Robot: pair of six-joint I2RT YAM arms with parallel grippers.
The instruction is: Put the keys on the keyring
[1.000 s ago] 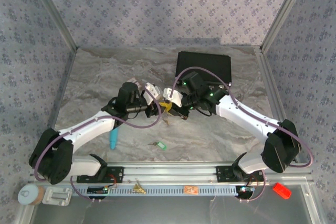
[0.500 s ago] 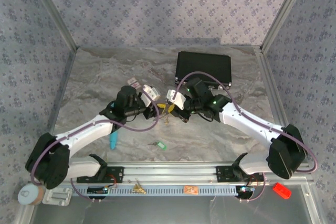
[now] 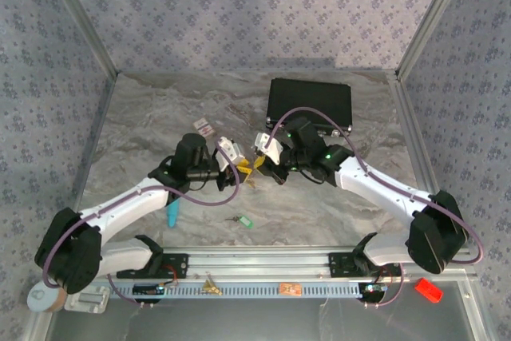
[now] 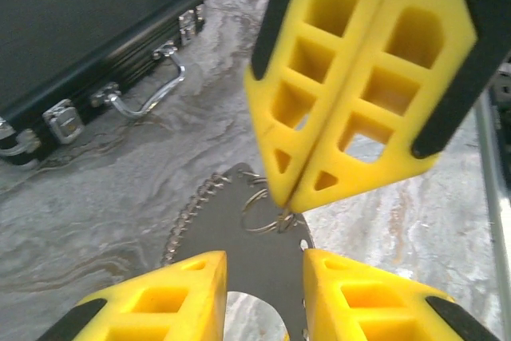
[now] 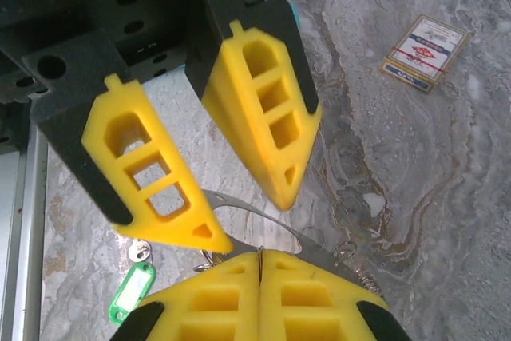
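The keyring (image 4: 239, 233) is a flat grey plate with a bead chain along its rim and small split rings. It hangs above the table between the two arms. My right gripper (image 5: 259, 251) is shut, pinching one of its split rings (image 4: 275, 215); the same gripper (image 4: 287, 197) reaches in from above in the left wrist view. My left gripper (image 4: 263, 257) stands open with a finger on each side of the plate, and one fingertip (image 5: 209, 233) touches its edge. In the top view the left gripper (image 3: 241, 167) and right gripper (image 3: 255, 164) meet tip to tip. A green-tagged key (image 3: 244, 220) (image 5: 132, 293) lies on the table below them.
A black case (image 3: 309, 105) (image 4: 72, 45) lies at the back right. A red-and-white card (image 3: 204, 127) (image 5: 423, 52) sits behind the left arm, a teal pen (image 3: 172, 212) under it. A small yellow-gold object (image 3: 211, 284) rests on the front rail.
The left gripper has slid nearer, and its jaws have narrowed around the keyring. The right gripper stays shut and has barely shifted.
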